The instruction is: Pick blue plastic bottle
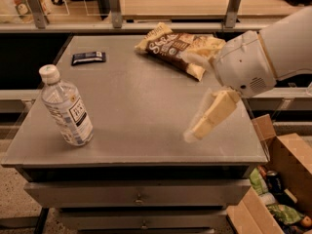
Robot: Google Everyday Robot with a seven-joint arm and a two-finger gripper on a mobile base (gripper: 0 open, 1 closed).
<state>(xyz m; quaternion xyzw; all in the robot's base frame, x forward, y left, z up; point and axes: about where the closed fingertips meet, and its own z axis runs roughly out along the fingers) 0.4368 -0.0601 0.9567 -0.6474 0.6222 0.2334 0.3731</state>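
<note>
The blue plastic bottle (66, 109) stands upright near the front left corner of the grey table (141, 116). It is clear with a white cap and a white label bearing a dark square mark. My gripper (191, 96) hangs over the right half of the table, well to the right of the bottle and apart from it. It is open and empty, with one cream finger (212, 113) pointing down-left and the other up near the snack bag.
A brown and cream snack bag (175, 47) lies at the back right of the table. A small dark flat wrapper (88, 57) lies at the back left. An open cardboard box (285, 177) with cans stands on the floor at right. Drawers (139, 196) sit below the tabletop.
</note>
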